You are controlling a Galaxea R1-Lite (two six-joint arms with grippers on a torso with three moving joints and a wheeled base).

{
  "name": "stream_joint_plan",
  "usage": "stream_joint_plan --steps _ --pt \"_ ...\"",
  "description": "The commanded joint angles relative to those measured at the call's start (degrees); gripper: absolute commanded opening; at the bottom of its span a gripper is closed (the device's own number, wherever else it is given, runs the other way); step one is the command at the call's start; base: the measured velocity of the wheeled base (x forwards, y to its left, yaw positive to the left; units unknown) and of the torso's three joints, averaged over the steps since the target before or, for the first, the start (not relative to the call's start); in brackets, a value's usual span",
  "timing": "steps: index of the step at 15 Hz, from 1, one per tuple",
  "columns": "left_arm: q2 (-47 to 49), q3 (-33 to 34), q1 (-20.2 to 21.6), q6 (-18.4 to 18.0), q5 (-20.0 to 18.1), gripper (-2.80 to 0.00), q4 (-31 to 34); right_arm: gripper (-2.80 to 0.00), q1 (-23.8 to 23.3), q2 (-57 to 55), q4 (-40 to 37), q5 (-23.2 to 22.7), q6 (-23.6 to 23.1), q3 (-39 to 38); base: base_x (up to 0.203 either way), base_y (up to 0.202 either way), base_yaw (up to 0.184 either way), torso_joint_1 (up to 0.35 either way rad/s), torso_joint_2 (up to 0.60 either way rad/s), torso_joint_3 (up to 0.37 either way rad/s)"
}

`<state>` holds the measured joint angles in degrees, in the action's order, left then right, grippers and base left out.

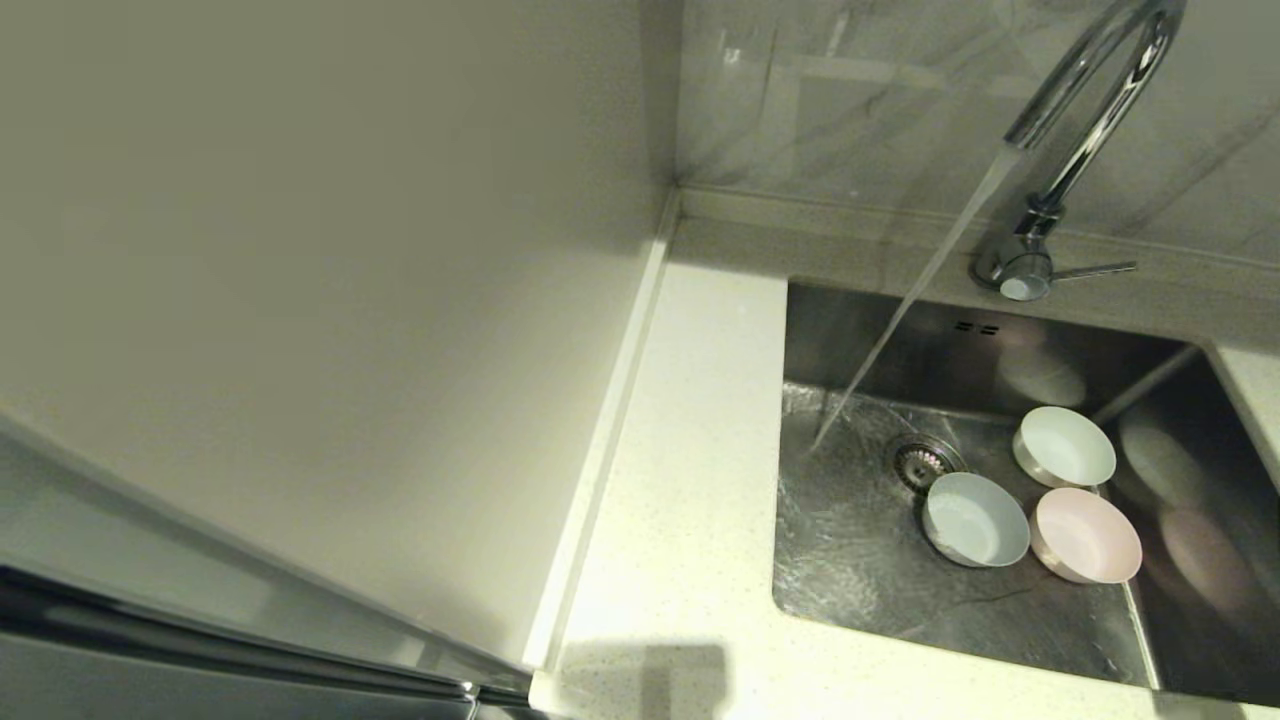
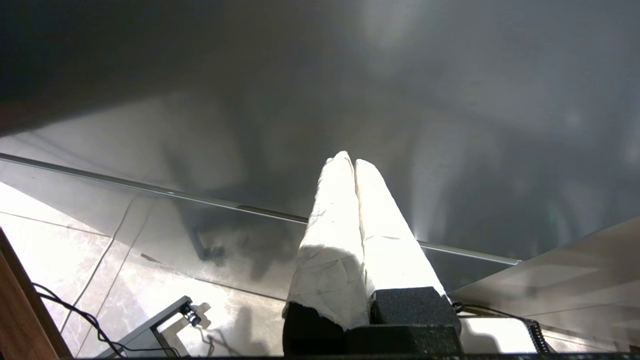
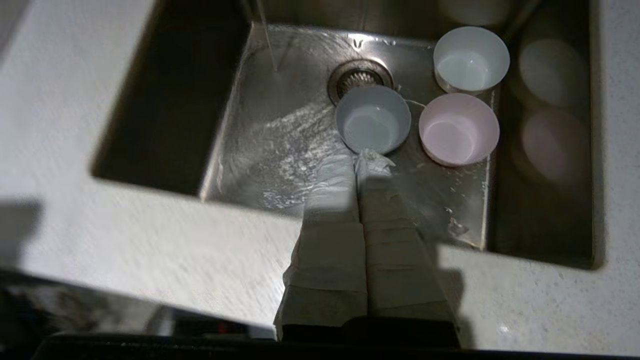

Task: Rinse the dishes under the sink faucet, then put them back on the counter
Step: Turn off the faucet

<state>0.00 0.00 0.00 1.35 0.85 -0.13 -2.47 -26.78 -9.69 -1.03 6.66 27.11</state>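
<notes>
In the sink (image 1: 850, 560), your three dishes sit right of the drain (image 1: 925, 462): white bowl (image 1: 1066, 446), blue-grey bowl (image 1: 976, 518), pink bowl (image 1: 1088, 534), away from the faucet (image 1: 1090, 110) stream. Your right hand (image 3: 356, 159) hovers over the counter (image 3: 150, 240) edge, fingers pressed together, holding nothing; the left hand (image 2: 354, 162) is parked, likewise closed. Go in like that and you'll likely shove the blue-grey bowl into the pink, and wet rims may slip.
</notes>
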Motion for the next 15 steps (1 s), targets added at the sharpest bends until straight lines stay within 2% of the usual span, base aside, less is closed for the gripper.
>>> stream_joint_plan --steps 1,3,5,7,9,12,15 --pt "-0.18 0.0 -0.08 0.02 0.03 -2.8 -0.04 -2.8 -1.21 -20.72 -2.55 -0.34 6.62 14.54 0.0 0.0 0.0 0.0 0.0 0.0" --pt "-0.18 0.0 -0.05 0.05 0.04 -2.8 -0.04 -2.8 -2.57 -33.51 -5.54 -0.57 15.49 26.58 0.0 0.0 0.0 0.0 0.0 0.0" --pt "-0.18 0.0 0.0 0.05 0.03 -2.8 -0.04 -2.8 -6.25 -44.3 -7.45 -0.81 21.6 34.46 0.0 0.0 0.0 0.0 0.0 0.0" --pt "-0.23 0.0 0.0 0.05 0.03 -2.8 -0.04 -2.8 -10.65 -52.15 -7.29 -1.25 24.83 38.35 0.0 0.0 0.0 0.0 0.0 0.0" --pt "-0.18 0.0 0.0 0.02 0.03 -2.8 -0.04 -2.8 -13.32 -57.96 -3.11 -2.66 27.05 40.01 0.0 0.0 0.0 0.0 0.0 0.0" --pt "-0.18 0.0 -0.07 0.05 0.09 -2.8 -0.04 -2.8 -13.93 -63.55 2.37 -4.53 30.4 42.78 0.0 0.0 0.0 0.0 0.0 0.0" --pt "-0.2 0.0 -0.02 0.05 0.03 -2.8 -0.04 -2.8 -13.97 -67.61 3.96 -8.13 32.76 48.29 0.0 0.0 0.0 0.0 0.0 0.0"
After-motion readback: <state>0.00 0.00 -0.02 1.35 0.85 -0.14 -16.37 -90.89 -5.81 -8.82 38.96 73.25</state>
